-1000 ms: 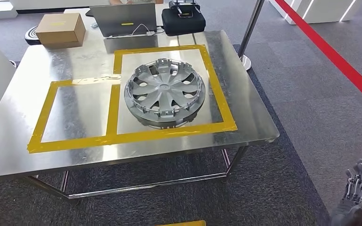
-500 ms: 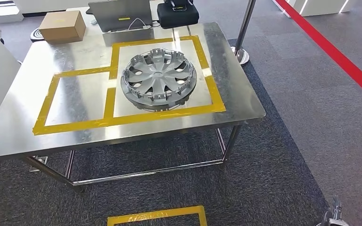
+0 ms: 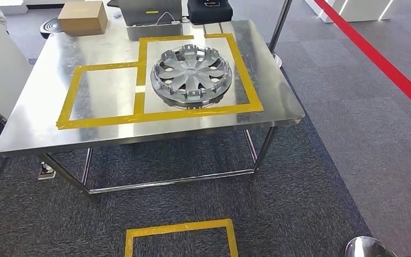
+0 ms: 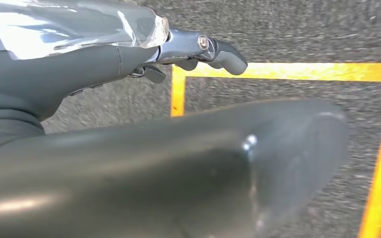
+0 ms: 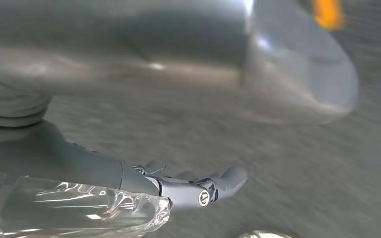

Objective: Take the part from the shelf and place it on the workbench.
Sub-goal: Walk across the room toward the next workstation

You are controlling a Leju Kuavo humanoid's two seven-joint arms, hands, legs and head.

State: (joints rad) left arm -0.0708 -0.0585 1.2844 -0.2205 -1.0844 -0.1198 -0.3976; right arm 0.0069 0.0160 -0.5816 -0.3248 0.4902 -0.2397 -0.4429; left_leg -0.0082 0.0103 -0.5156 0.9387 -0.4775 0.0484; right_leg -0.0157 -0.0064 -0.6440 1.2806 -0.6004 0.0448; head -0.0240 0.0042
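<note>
Hubcap (image 3: 191, 75), round and without a long axis, lies flat on the steel workbench (image 3: 43, 115), inside the right-hand yellow tape frame (image 3: 241, 75), far from both hands. Judged placed. Wrist views add what the head view lacks: left hand (image 4: 198, 52) and right hand (image 5: 198, 186) hang over carpet, fingers loosely extended, holding nothing; neither is clearly nearer.

The counter (image 3: 43, 120) is brushed, shiny metal. The part (image 3: 191, 75) looks like matt grey plastic. The floor (image 3: 299, 187) is rough dark carpet.
</note>
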